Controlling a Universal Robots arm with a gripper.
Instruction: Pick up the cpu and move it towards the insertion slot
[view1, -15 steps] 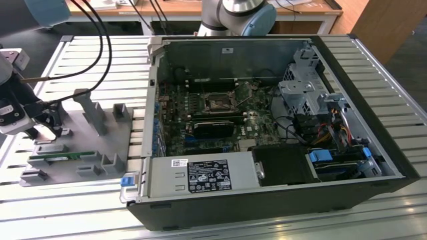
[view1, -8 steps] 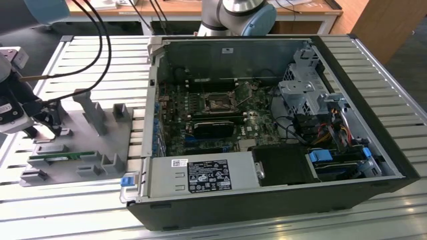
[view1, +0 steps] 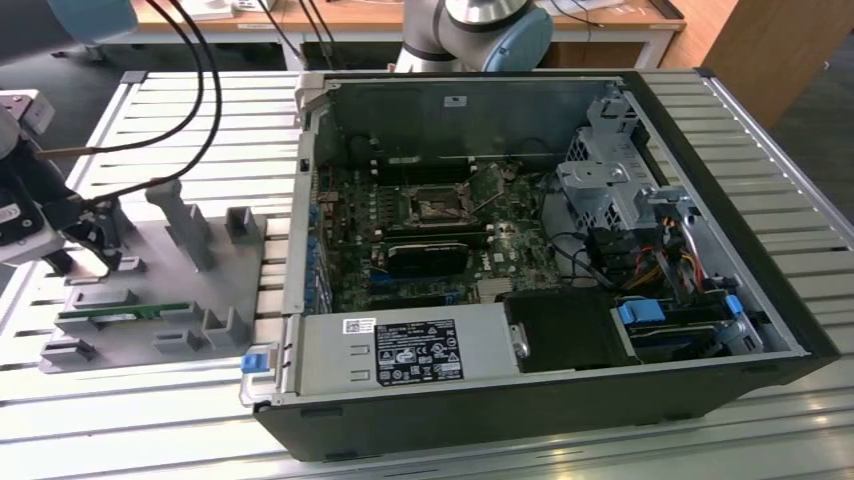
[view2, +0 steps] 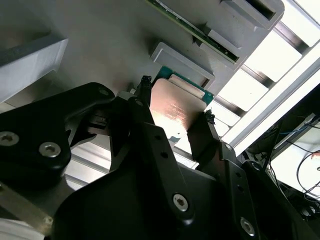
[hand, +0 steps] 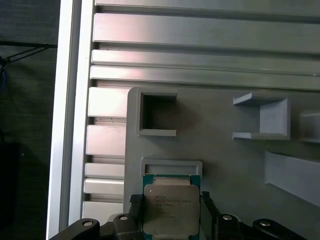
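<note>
Hand (hand: 170, 201): hanging low over the grey tray (view1: 200, 290) on the worktop (view1: 174, 120), at the exterior view's left. Fingers (view2: 142, 116) are clamping the cpu (hand: 170, 212) by two opposite edges, just above the tray. Slot (view1: 437, 205): lying well apart, inside the open case (view1: 561, 400).

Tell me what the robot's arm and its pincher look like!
The arm is a fat silvery-grey tube with light blue caps at its joints. Black cables run toward its pale wrist end. The gripper is black, built from flat linked bars with shiny round screws, and it ends in two slim fingers.
</note>
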